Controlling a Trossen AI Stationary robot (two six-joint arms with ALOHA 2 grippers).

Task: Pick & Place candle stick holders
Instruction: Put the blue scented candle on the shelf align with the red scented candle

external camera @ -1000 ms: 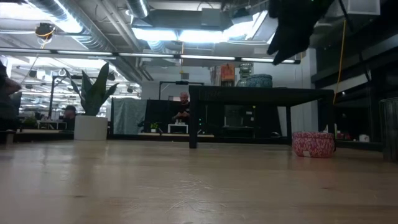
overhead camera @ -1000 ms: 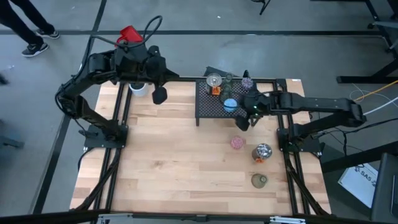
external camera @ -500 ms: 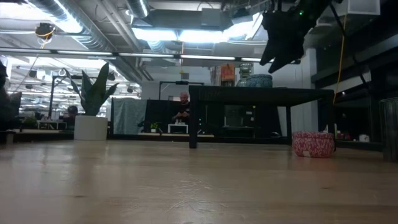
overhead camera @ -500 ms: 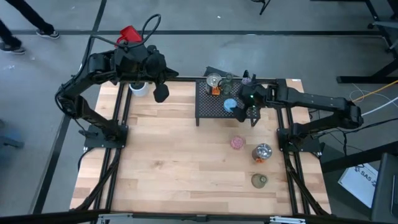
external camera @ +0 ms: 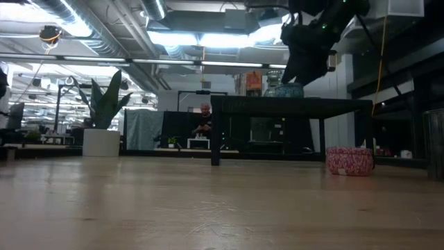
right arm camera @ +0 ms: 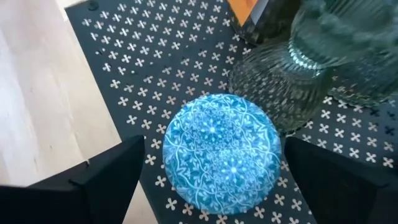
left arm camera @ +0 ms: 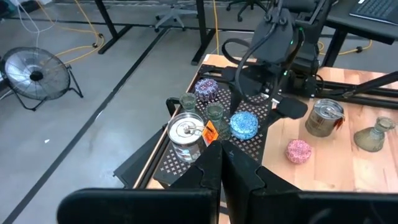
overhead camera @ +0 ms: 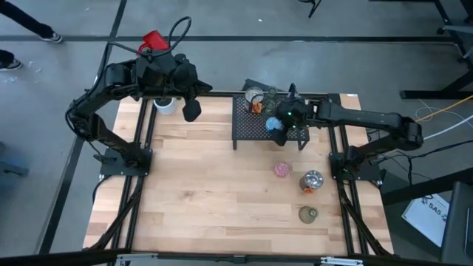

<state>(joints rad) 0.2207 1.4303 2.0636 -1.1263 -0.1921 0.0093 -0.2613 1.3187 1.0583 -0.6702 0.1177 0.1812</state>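
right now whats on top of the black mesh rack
On the black mesh rack: a blue holder, a silvery holder, two glass holders, a purple-speckled one. The open right gripper hides part of it.

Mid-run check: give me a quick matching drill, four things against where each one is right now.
Things:
1. blue holder
2. pink holder
3. right pincer
4. left pincer

Places:
A. on bare wood, in front of the rack
B. shut, at the table's far left corner
C. on the black mesh rack
D. open, straddling the blue holder from above

Pairs: 1-C, 2-A, 3-D, 4-B
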